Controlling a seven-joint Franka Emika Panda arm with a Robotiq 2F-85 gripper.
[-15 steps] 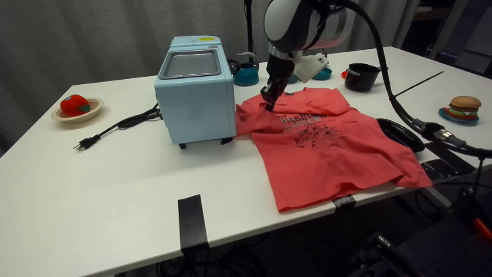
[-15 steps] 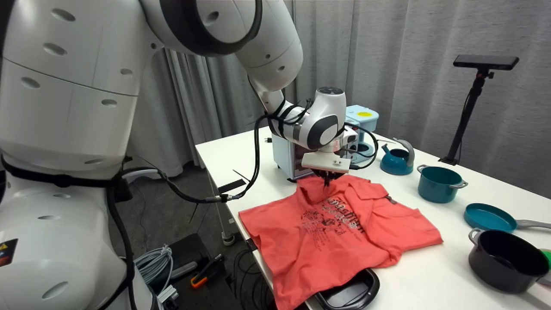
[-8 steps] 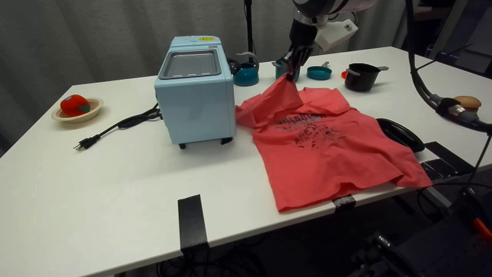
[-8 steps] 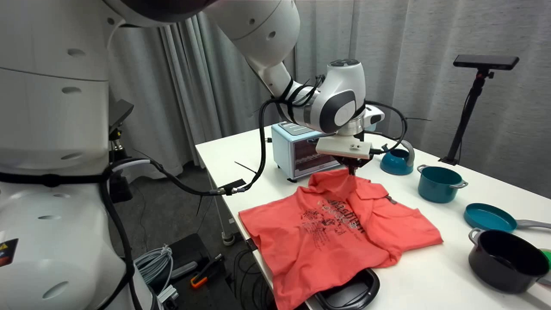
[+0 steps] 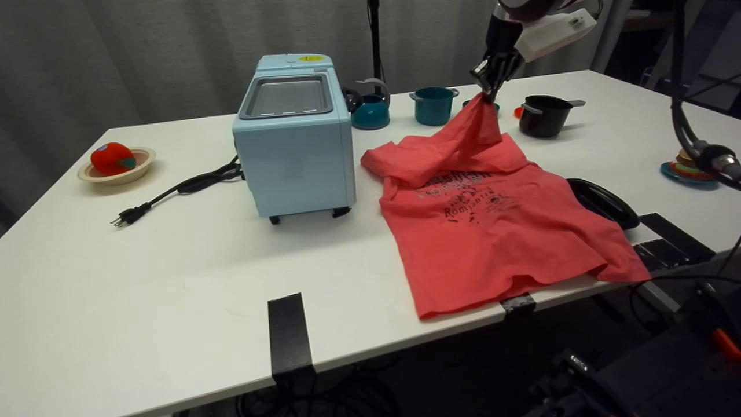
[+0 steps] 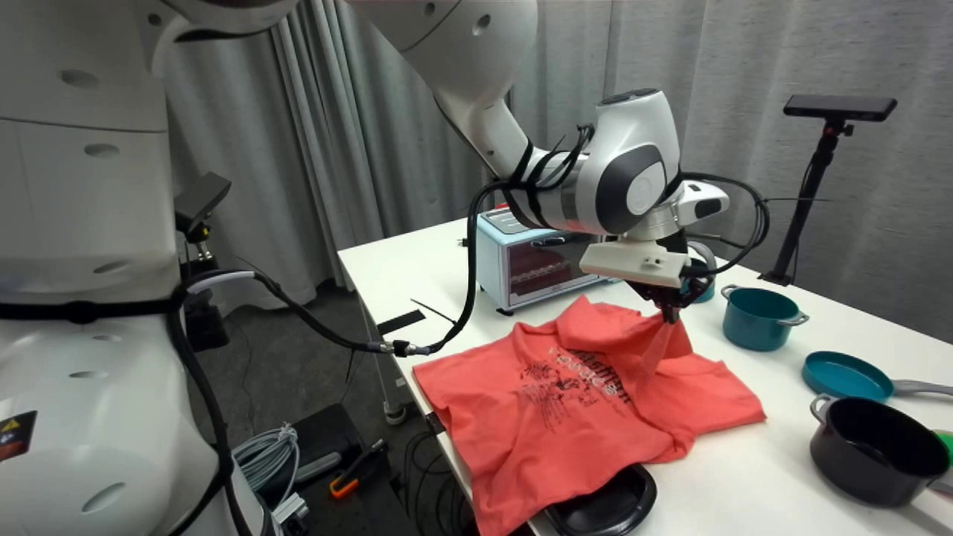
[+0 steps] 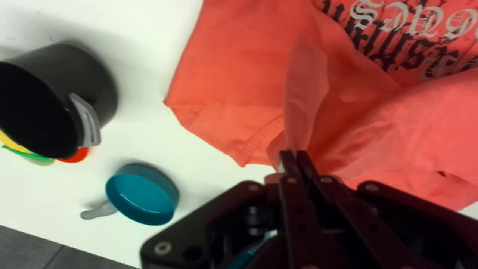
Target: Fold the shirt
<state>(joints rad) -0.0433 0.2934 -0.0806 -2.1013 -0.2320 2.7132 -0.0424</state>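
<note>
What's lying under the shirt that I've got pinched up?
In both exterior views, the shirt overlaps a black tray, which partly juts out; black tape peeks out at another edge. The tray's covered part, and anything else beneath the shirt, can't be seen.

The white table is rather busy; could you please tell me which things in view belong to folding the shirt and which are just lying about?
Belong to the job:
coral-red shirt, partly lifted
claw, pinching the shirt

Just lying about:
light-blue appliance
power plug
kettle
teal pot
teal pan
black pot
black tray
beige bowl holding a red tomato-like thing
burger
</note>
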